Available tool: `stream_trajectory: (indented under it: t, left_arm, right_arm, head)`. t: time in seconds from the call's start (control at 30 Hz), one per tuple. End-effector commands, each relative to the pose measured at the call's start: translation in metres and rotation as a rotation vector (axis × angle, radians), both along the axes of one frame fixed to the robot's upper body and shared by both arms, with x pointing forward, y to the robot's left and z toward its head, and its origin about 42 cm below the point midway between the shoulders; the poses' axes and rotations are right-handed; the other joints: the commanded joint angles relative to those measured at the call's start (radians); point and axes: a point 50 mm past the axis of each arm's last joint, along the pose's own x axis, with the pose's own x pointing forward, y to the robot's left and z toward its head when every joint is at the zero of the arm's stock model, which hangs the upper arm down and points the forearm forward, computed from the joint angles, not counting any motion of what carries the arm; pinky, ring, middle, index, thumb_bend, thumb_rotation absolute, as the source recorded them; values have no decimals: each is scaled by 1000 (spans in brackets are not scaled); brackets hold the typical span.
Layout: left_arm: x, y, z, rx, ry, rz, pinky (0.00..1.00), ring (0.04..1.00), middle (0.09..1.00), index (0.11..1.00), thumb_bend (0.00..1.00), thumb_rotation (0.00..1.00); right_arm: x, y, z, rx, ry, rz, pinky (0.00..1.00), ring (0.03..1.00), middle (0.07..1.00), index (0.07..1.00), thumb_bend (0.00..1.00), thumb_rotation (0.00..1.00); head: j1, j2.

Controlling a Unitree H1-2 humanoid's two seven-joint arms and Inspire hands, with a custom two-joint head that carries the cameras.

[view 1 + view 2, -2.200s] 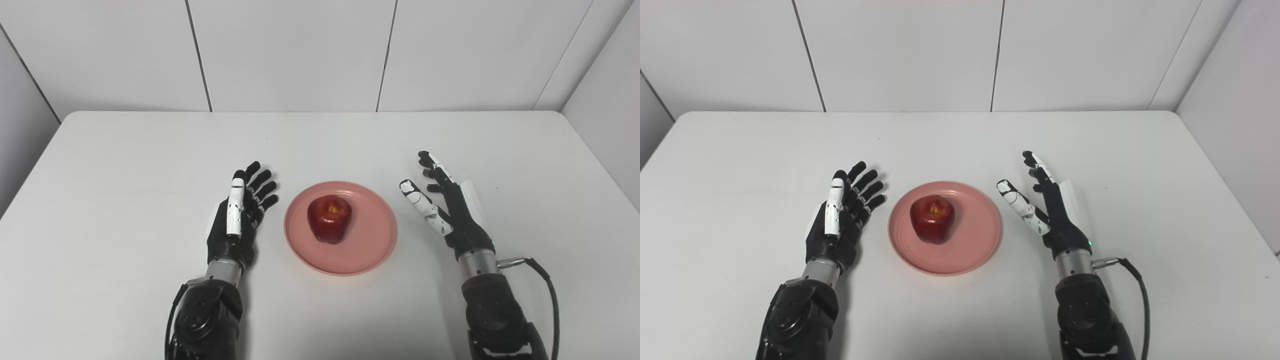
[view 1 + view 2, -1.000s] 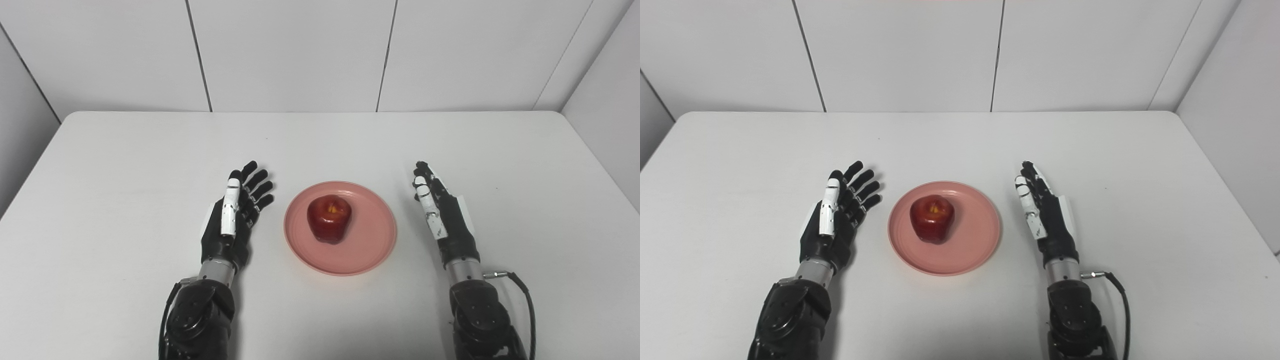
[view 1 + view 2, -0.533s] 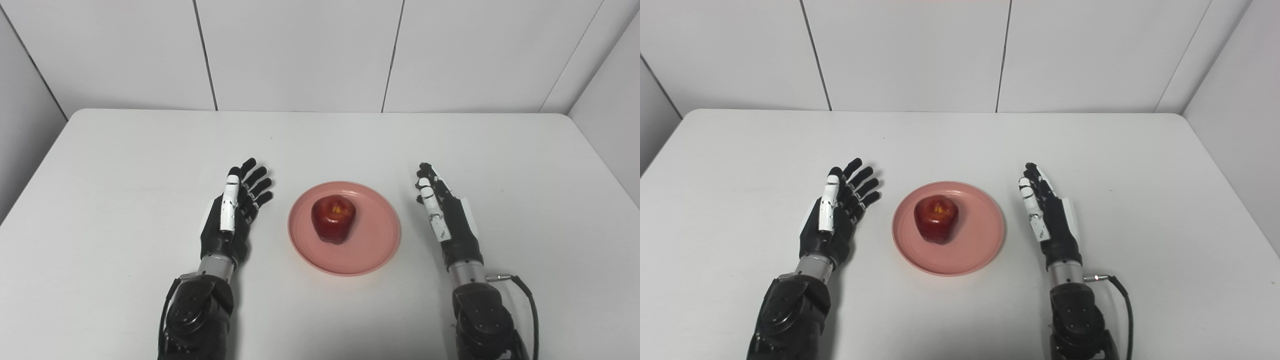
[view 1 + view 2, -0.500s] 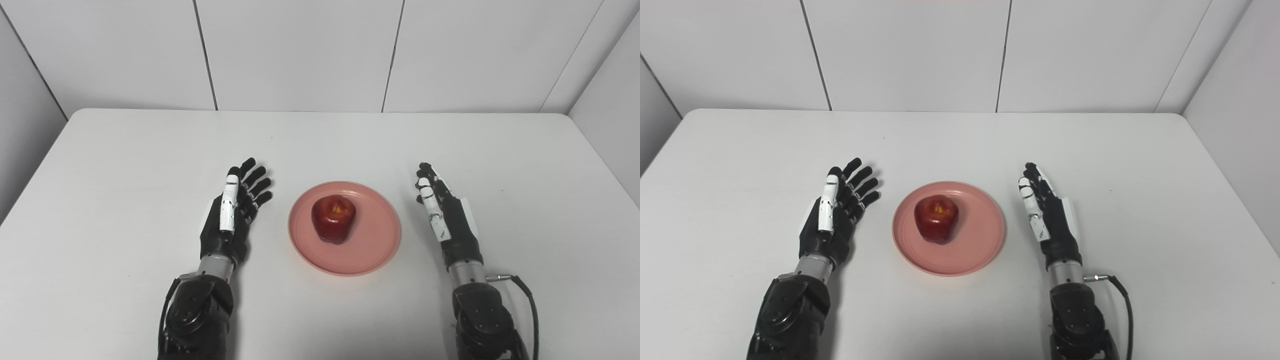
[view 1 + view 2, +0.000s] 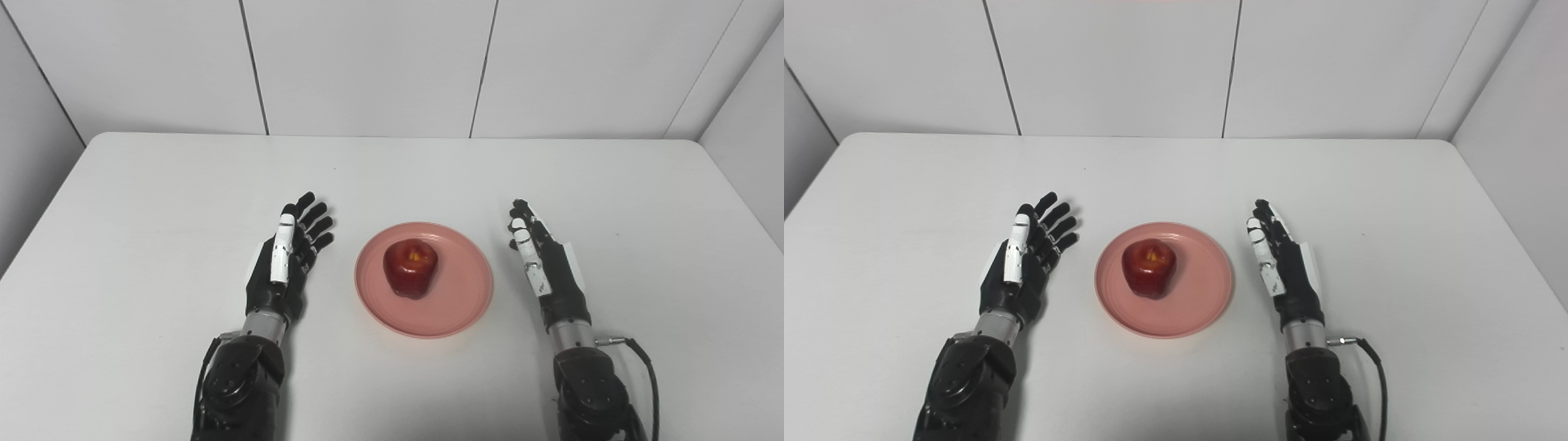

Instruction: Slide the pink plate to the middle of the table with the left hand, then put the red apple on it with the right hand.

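Observation:
The pink plate (image 5: pixel 456 306) lies near the middle of the white table, and the red apple (image 5: pixel 410 268) stands upright on it, a little left of the plate's centre. My left hand (image 5: pixel 285 260) rests on the table to the left of the plate, open, fingers spread, a short gap from the rim. To the plate's right my right hand (image 5: pixel 545 266) stands on its edge, open, fingers straight and together, holding nothing. Neither hand touches the plate or the apple.
The white table (image 5: pixel 153 184) has rounded corners and is boxed in by white panel walls (image 5: pixel 367 61) at the back and on both sides. A black cable (image 5: pixel 643 361) loops off my right wrist.
My right hand has drawn back toward me and brought its thumb in beside the fingers. The left hand barely moved. The picture has shifted a little, so the camera moved.

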Motion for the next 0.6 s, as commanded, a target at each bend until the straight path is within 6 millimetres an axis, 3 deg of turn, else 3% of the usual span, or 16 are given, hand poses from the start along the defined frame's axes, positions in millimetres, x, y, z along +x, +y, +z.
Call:
stream_trajectory:
  t: [0.0,0.57]
  left_arm:
    - [8,-2,11,25,-57,-17,887,892,909,896,414,1000]
    - [18,8,15,112,-136,-22,936,920,935,919,431,1000]
  right_arm:
    - [8,4,17,14,-89,12,838,877,902,908,178,1000]
    - [13,4,12,46,-113,-18,863,869,896,905,199,1000]
  head:
    - [-2,-3]
    - [1,-19]
